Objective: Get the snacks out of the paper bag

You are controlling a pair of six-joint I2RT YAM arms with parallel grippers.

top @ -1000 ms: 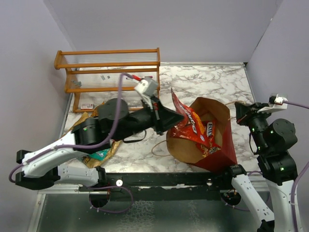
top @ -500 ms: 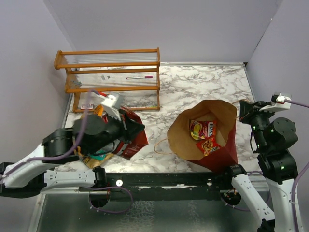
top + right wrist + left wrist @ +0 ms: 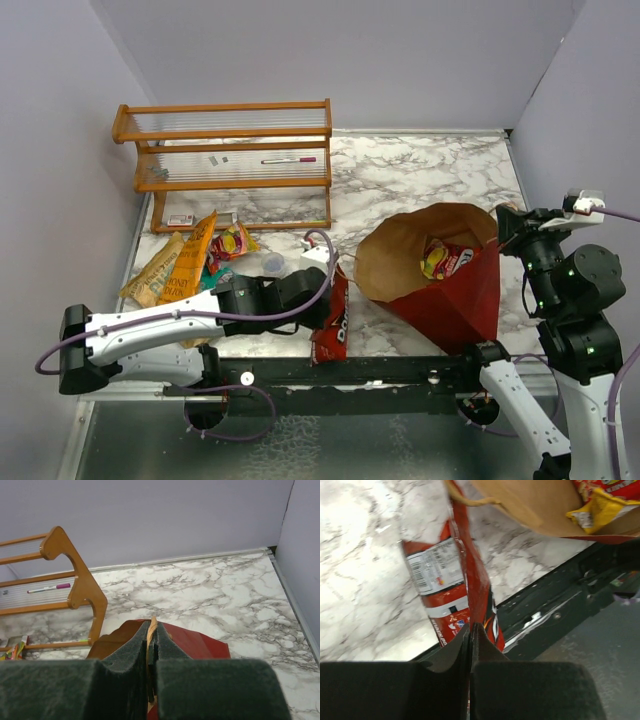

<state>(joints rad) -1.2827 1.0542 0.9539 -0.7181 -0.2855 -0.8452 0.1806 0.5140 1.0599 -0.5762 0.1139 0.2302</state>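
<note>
The dark red paper bag [image 3: 455,300] lies tipped on the right, its tan mouth facing left. Red and yellow snacks [image 3: 445,258] still show inside it. My left gripper [image 3: 322,297] is shut on the top edge of a red chip packet [image 3: 333,335], which hangs over the table's front edge. In the left wrist view the jaws [image 3: 471,626] pinch that packet [image 3: 445,590]. My right gripper [image 3: 507,226] is shut on the bag's tan handle [image 3: 152,627] at the far right rim.
Several tan, orange and coloured packets [image 3: 190,262] lie at the left beside a small clear round container [image 3: 272,263]. A wooden rack [image 3: 230,150] stands at the back left. A black rail [image 3: 400,372] runs along the front edge.
My left arm pulled the red chip packet out of the bag, swung it left, then brought it to the front middle. The bag has tipped further towards the left.
</note>
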